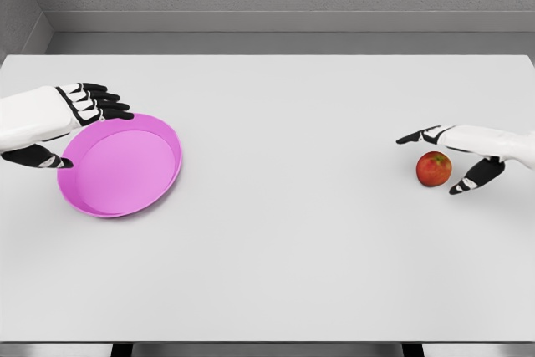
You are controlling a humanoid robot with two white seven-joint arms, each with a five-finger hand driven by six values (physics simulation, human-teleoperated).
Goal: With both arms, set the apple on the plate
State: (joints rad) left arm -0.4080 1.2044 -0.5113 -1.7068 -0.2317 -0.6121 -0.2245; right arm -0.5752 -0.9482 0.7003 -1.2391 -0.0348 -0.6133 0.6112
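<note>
A red apple (434, 169) lies on the white table at the right. My right hand (436, 159) is open around it: the fingers (418, 137) reach past its far side and the thumb sits at its near right, without closing on it. A pink plate (159, 175) sits at the left of the table. My left hand (94, 136) is open at the plate's left edge. Its fingers (104, 106) lie over the far-left rim and its thumb tip touches the near-left rim.
The white table (284, 232) spans the whole view, with a wide bare stretch between plate and apple. Its front edge runs along the bottom of the picture, and a grey wall stands behind its far edge.
</note>
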